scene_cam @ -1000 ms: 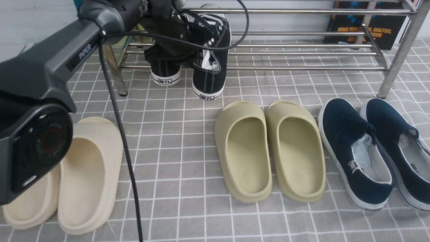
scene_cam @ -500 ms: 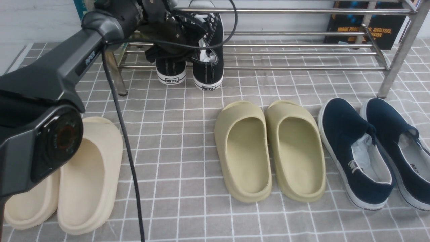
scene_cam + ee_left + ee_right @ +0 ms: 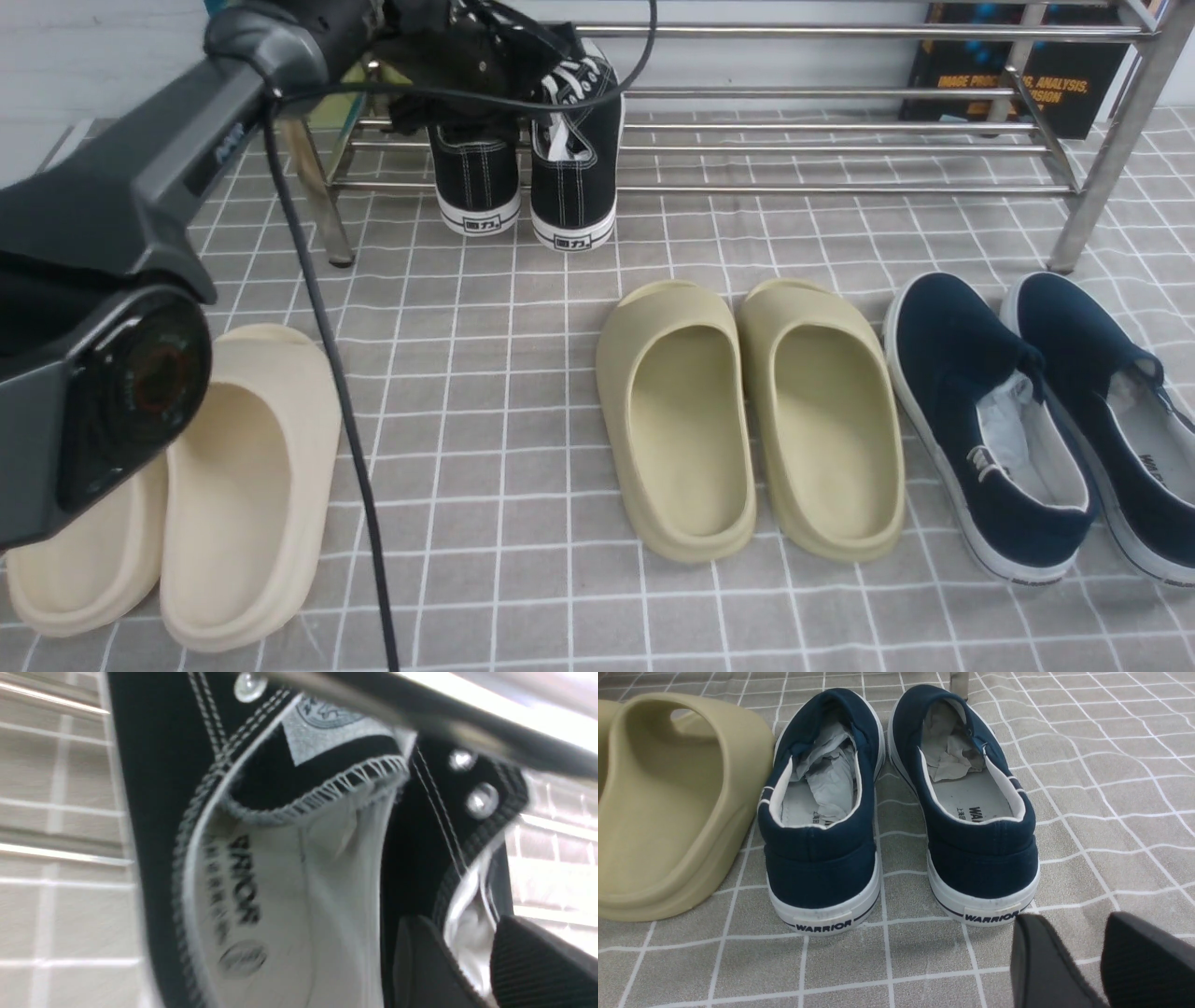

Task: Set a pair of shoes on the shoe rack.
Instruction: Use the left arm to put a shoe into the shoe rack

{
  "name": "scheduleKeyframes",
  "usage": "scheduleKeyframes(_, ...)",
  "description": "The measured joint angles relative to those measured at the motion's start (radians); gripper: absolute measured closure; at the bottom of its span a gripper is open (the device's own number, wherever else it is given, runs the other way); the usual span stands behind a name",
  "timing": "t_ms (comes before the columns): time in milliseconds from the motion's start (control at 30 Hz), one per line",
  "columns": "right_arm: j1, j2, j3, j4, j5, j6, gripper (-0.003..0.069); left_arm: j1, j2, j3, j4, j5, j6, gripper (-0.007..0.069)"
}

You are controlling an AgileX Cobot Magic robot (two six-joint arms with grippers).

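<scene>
The 2 sneakers (image 3: pixel 574 191) sat side by side on the low shelf of the rack (image 3: pixel 840 189) near its left end, heels toward the robot and toes pointing inward, presumably so that the bars would carry their soles lengthwise. Their heels jutted past the front bar, which looked acceptable if the weight lay farther in.

The left gripper (image 3: pixel 460 919) had its 2 fingers parted by a modest gap, a sneaker's collar and pale lining showing between them. It seemed to grip nothing, though whether a finger brushed the canvas could not be told. Opening there made sense as a release, since both sneakers had the shelf to bear them. A straight retreat would best avoid snagging a collar or the bar above.

The right gripper (image 3: pixel 1071 914) was also parted and empty, near the navy shoes (image 3: pixel 822 868), which the task did not need.
</scene>
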Motion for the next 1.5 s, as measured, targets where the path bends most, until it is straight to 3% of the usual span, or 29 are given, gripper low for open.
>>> scheduleKeyframes(133,0.0,0.0,0.0,0.0,0.0,0.0,0.0419,0.0,-0.065,-0.003,0.056,0.106,0.038,0.0464)
scheduleKeyframes(300,0.0,0.0,0.0,0.0,0.0,0.0,0.0419,0.0,-0.167,-0.01,0.068,0.302,0.13,0.063)
scheduleKeyframes(433,0.0,0.0,0.0,0.0,0.0,0.0,0.0419,-0.012,-0.179,-0.002,0.043,0.374,0.186,0.0638)
scheduleKeyframes(567,0.0,0.0,0.0,0.0,0.0,0.0,0.0419,-0.077,-0.184,0.139,0.017,0.378,0.222,0.0638)
scheduleKeyframes(667,0.0,0.0,0.0,0.0,0.0,0.0,0.0419,-0.111,-0.181,0.222,0.014,0.332,0.232,0.0638)
scheduleKeyframes(800,0.0,0.0,0.0,0.0,0.0,0.0,0.0419,-0.146,-0.175,0.329,0.035,0.132,0.22,0.0638)
scheduleKeyframes(1000,0.0,0.0,0.0,0.0,0.0,0.0,0.0419,-0.096,-0.153,0.336,0.118,-0.109,0.064,0.0638)
scheduleKeyframes(1167,0.0,0.0,0.0,0.0,0.0,0.0,0.0419,-0.063,-0.106,0.334,0.12,-0.182,0.021,0.0638)
scheduleKeyframes(1500,0.0,0.0,0.0,0.0,0.0,0.0,0.0419,-0.059,-0.097,0.294,0.12,-0.161,0.025,0.0638)
